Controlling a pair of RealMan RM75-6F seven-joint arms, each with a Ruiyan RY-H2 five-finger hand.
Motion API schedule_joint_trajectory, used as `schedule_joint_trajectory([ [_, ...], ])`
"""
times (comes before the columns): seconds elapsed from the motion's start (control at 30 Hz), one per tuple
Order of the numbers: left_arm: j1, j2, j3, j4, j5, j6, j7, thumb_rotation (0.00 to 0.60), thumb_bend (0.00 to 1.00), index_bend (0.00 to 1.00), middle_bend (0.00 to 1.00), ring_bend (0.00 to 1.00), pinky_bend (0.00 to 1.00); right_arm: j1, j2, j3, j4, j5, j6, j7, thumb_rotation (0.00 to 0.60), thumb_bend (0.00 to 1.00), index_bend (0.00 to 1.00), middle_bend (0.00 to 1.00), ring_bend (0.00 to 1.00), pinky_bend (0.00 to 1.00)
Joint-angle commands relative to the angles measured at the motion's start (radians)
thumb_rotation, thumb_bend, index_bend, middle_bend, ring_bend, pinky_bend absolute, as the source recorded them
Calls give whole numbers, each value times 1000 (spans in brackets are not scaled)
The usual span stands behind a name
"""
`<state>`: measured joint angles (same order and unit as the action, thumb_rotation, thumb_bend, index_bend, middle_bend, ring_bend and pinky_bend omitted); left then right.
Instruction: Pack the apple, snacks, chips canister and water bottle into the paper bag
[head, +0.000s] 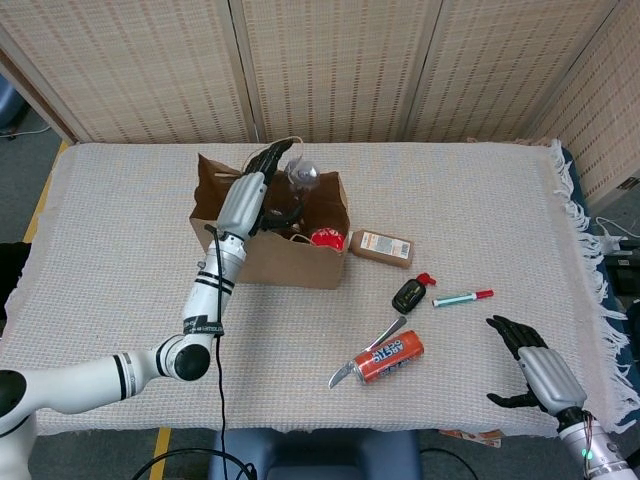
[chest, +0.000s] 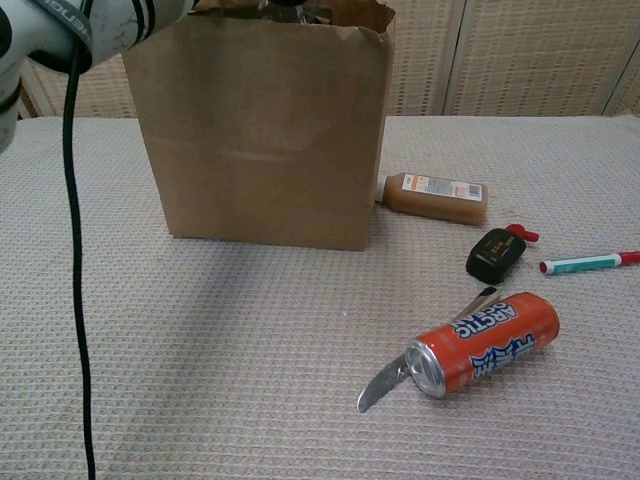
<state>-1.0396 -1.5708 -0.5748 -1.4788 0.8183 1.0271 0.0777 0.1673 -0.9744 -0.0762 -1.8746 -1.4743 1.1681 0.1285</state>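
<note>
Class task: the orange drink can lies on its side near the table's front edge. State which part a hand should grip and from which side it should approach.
Grip the orange can across its round middle, coming from above. It lies flat, so its ends face sideways. A knife lies against its open end, so keep fingers off that end. The open right hand is nearest.
</note>
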Motion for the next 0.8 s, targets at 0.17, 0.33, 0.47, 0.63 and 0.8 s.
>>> schedule_joint_trajectory([
  [0.17,35,58,-16,-87,-6,48,-3,600,341,0,0,0,44,-6,-3,0,2,-1,10,-8,600,3,0,0,0,0],
  [0.33,81,89,-25,-143,24,142,-10,600,469,41,13,17,143,-10,-2,1,5,-4,19,-4,600,2,0,0,0,0],
  [0.47,153,122,-12,-157,95,259,-27,600,582,313,277,226,365,-15,-1,0,9,-7,27,-1,600,2,0,0,0,0],
  [0.63,287,223,69,-205,203,338,-41,600,632,523,549,481,549,-22,-1,-1,14,-14,39,1,600,3,0,0,0,0],
  [0.8,444,336,273,-235,380,398,13,600,630,522,556,482,543,-26,-3,-2,21,-20,48,-7,600,3,0,0,0,0],
])
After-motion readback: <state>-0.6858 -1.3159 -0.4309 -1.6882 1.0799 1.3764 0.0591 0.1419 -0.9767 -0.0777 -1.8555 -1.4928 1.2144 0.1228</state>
